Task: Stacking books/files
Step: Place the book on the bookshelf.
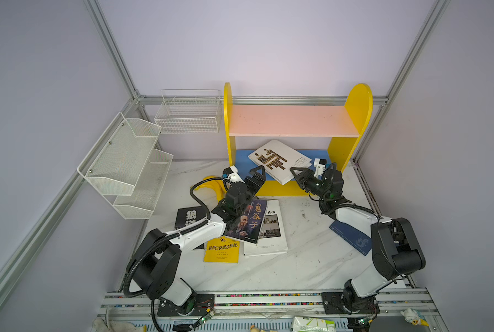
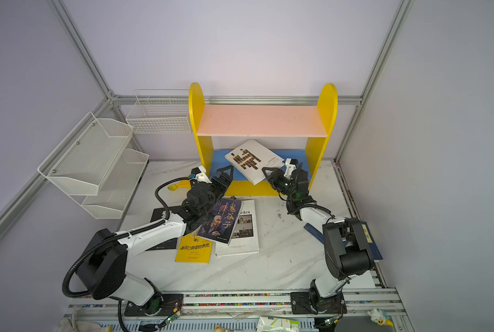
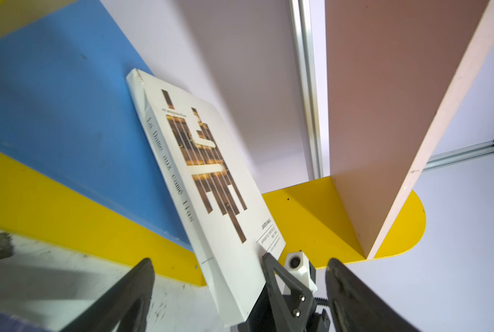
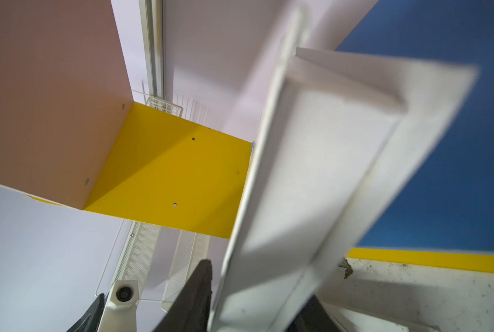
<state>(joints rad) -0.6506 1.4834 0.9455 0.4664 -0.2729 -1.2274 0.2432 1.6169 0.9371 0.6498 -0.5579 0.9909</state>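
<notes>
Two grippers: left gripper point(image 1: 256, 172) spread beside white book point(image 1: 277, 158), right gripper point(image 1: 294, 171) part open around its edge.

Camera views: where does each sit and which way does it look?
Both top views: high above the arm bases, looking down at the shelf; both arms show.
Left wrist: on left arm, facing the white book past the open left gripper; right gripper shows.
Right wrist: on right arm, right gripper part open around the white book.
Shared: both wrist views show white book, shelf.

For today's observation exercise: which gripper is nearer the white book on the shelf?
Right. The right gripper is part open around a corner of the white book; the left gripper stands open beside its other edge.
</notes>
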